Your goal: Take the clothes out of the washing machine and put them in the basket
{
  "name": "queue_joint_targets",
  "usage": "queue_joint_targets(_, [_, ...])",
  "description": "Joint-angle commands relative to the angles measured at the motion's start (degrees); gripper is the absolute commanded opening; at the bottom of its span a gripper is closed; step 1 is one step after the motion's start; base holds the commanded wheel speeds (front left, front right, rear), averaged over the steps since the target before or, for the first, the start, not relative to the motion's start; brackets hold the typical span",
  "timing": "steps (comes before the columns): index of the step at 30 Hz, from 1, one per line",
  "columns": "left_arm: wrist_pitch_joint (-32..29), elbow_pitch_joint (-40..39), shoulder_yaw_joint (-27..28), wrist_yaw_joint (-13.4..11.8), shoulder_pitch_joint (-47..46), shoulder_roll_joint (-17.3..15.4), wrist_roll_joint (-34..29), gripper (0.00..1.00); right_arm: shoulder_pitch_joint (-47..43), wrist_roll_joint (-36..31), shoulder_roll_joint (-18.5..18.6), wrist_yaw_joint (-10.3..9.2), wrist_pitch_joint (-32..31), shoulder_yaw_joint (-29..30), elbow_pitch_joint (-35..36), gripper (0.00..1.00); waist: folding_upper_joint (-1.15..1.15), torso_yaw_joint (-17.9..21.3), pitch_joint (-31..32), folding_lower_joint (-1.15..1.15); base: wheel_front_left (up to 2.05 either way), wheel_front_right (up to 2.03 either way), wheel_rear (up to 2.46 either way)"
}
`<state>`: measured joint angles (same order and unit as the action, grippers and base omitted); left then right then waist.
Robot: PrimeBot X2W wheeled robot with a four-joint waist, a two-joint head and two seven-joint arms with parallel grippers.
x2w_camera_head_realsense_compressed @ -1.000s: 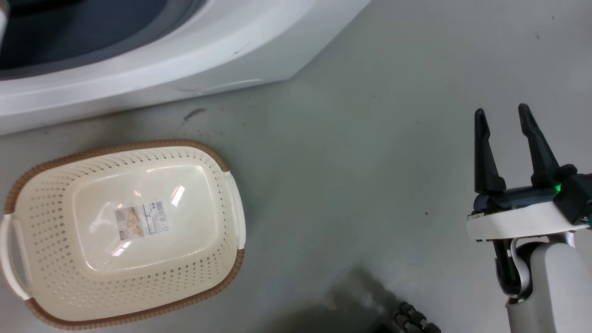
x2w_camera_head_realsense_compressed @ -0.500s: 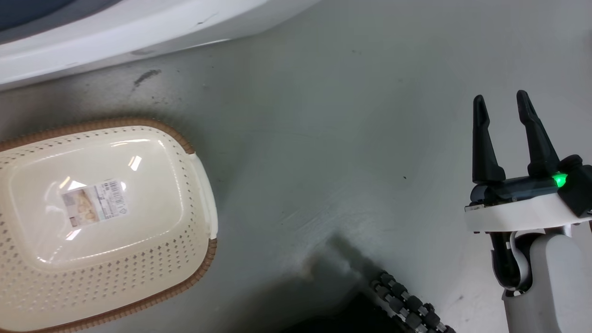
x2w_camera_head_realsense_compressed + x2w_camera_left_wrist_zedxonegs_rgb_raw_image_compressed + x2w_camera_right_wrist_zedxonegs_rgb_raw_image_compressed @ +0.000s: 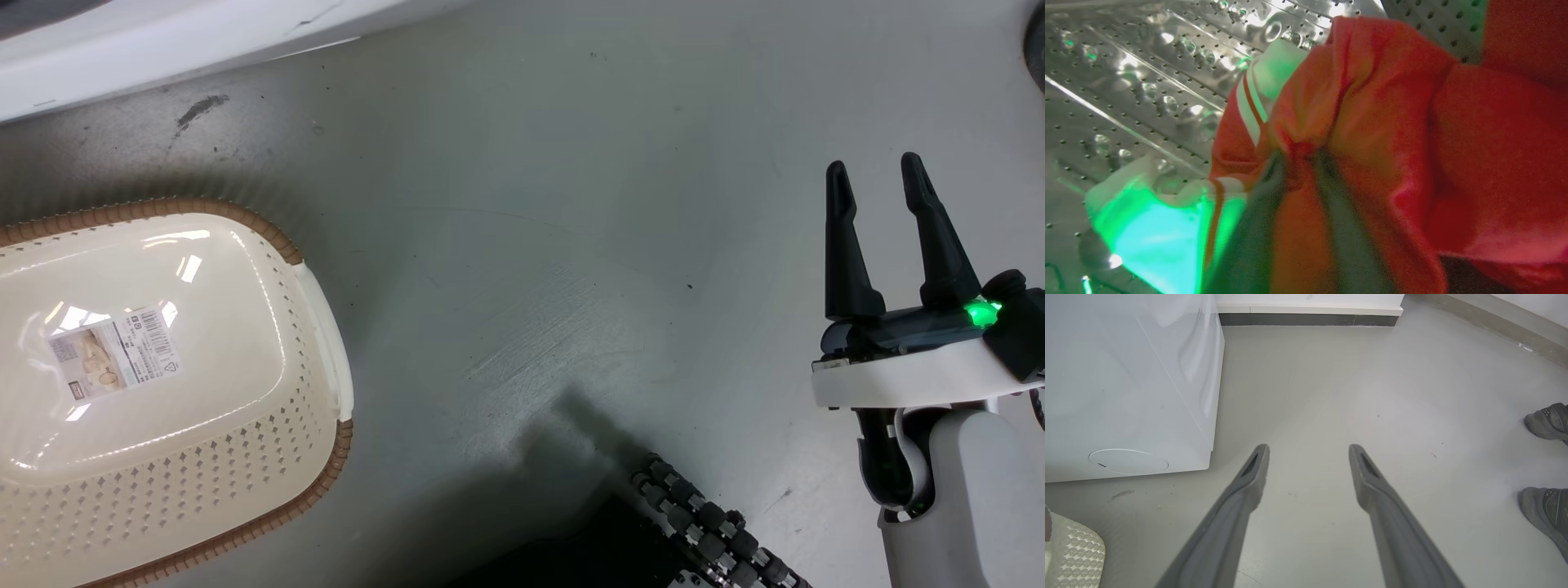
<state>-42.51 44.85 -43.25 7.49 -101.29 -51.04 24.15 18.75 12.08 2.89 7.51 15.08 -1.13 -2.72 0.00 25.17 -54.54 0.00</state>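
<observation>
Left wrist view: left gripper (image 3: 1298,159) inside perforated steel drum (image 3: 1126,81) of large white front-loading washing machine (image 3: 163,49); jaws pinching bunched fold of bright red fabric clothes (image 3: 1372,122), white-striped trim (image 3: 1249,106) to left of pinch. Green glow on pale cloth nearer camera. Head view: low oval cream plastic basket (image 3: 245,465) with brown woven-look rim on grey floor (image 3: 531,204), near left, close before washer; paper label (image 3: 114,363) on its bottom. At near right, right gripper (image 3: 872,165) over floor, jaws spread apart. Right wrist view: person's grey shoes (image 3: 1545,420) at right edge.
</observation>
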Motion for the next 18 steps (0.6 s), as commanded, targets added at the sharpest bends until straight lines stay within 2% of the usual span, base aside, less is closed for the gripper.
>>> queue_joint_targets(1, [0.51,1.09,-0.65,-0.1,0.83,-1.7,0.21,0.0,1.29,0.21,-0.02,-0.04,0.14,-0.09,0.18,1.0,0.0,-0.02,-0.03,0.0,0.0,0.0,0.0])
queue_joint_targets(4, [2.9,0.91,-0.94,-0.11,-0.22,-1.79,0.03,0.0,1.61,-0.05,-0.02,-0.04,0.14,0.31,0.0,1.0,0.0,-0.34,0.31,0.0,0.0,0.0,0.0])
queue_joint_targets(7, [6.97,0.94,-0.6,-0.3,-0.55,-0.29,0.25,0.0,1.67,-0.53,-0.02,-0.04,0.13,0.72,-0.16,1.0,0.0,-0.98,1.2,0.0,0.0,0.0,0.0])
queue_joint_targets(18, [30.17,5.86,1.55,-3.13,4.28,6.08,2.22,0.0,1.99,-3.48,0.0,-0.04,0.14,3.18,0.58,1.0,0.0,-4.22,8.41,0.0,0.0,0.0,0.0])
